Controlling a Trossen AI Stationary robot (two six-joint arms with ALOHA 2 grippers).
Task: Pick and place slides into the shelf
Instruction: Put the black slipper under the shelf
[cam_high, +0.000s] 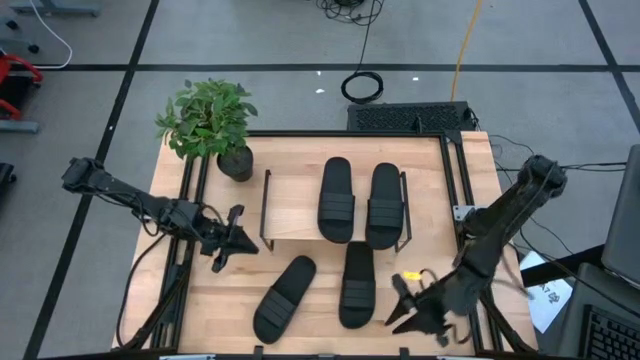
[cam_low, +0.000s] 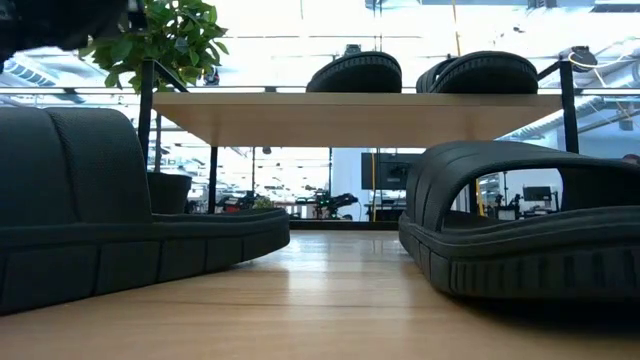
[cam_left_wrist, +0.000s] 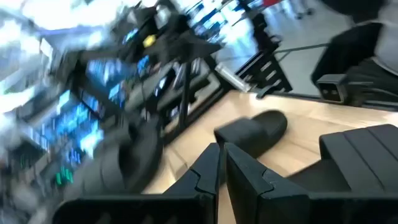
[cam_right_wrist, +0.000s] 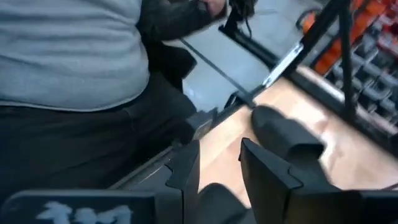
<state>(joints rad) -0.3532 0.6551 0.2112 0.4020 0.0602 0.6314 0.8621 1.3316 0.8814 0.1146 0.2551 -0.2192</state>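
Observation:
Two black slides (cam_high: 336, 199) (cam_high: 384, 205) lie side by side on the shelf (cam_high: 290, 205), a light board on a thin black frame. Two more slides rest flat on their soles on the table in front of it, one slanted (cam_high: 284, 298) and one straight (cam_high: 357, 283). My right gripper (cam_high: 398, 304) hangs open above the table, just right of the straight slide and pointing at it, with nothing between its fingers (cam_right_wrist: 267, 177). My left gripper (cam_high: 232, 243) is shut and held level left of the shelf, clear of everything. The low view shows both table slides (cam_low: 120, 220) (cam_low: 520, 230) close up.
A potted plant (cam_high: 212, 120) stands at the table's far left corner. Black frame rails (cam_high: 455, 190) run along the table's sides. A small yellow part (cam_high: 410, 275) is fixed to my right gripper. A person in a grey top (cam_right_wrist: 68, 50) stands beyond the table's edge.

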